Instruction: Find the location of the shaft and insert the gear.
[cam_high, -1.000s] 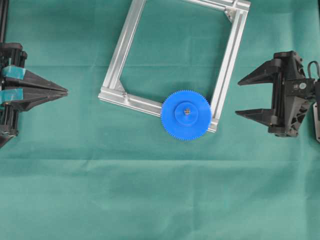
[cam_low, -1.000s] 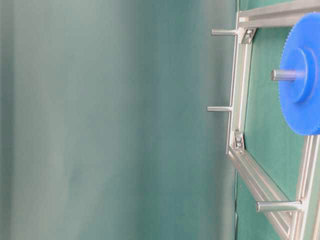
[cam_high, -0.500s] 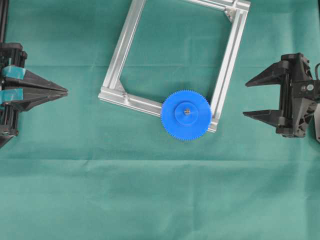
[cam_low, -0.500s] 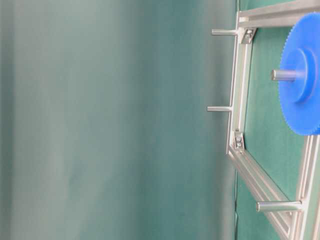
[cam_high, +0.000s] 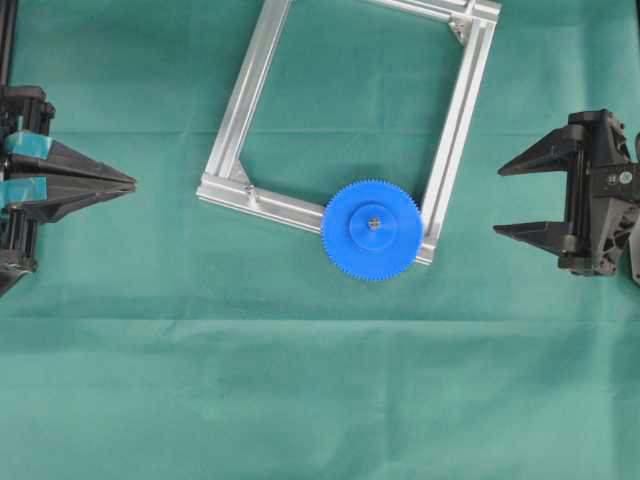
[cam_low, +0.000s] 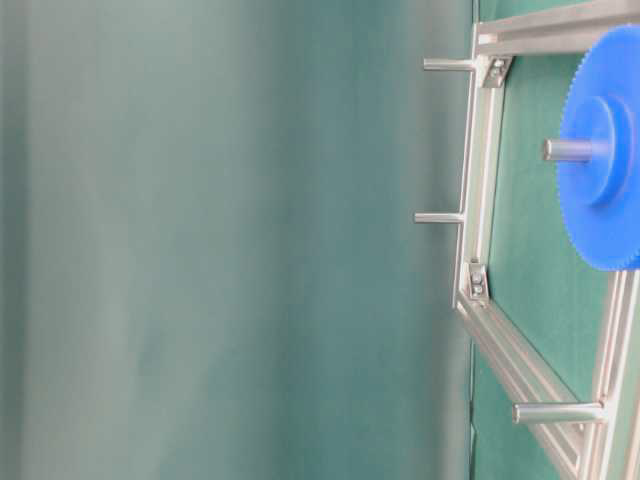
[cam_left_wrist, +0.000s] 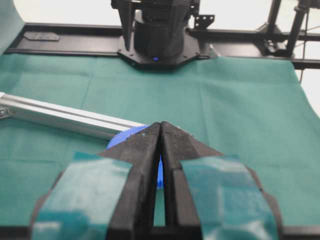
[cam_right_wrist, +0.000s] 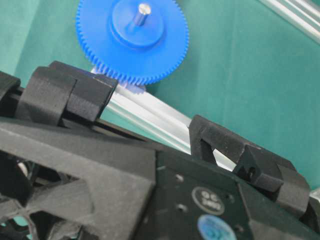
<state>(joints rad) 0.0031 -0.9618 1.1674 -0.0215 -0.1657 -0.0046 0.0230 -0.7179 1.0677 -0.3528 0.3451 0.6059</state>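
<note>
The blue gear (cam_high: 372, 230) lies flat on the lower right corner of the aluminium frame (cam_high: 240, 110). The silver shaft (cam_high: 373, 223) shows through its centre hole. In the table-level view the shaft (cam_low: 565, 150) sticks out past the gear's hub (cam_low: 605, 150). The right wrist view shows the same, with the shaft (cam_right_wrist: 142, 12) rising from the gear (cam_right_wrist: 132, 42). My right gripper (cam_high: 498, 201) stands open and empty, well to the right of the gear. My left gripper (cam_high: 133, 184) is shut and empty at the far left, its closed tips (cam_left_wrist: 161, 125) pointing toward the gear.
Green cloth (cam_high: 320, 400) covers the table. Further silver posts (cam_low: 440, 217) stand up from the frame rails (cam_low: 478, 180). The frame's right rail (cam_right_wrist: 165, 117) runs just beyond my right fingers (cam_right_wrist: 80, 87).
My right gripper has drawn back to the right, away from the gear, staying open. The gear, the frame and the left gripper have not moved.
</note>
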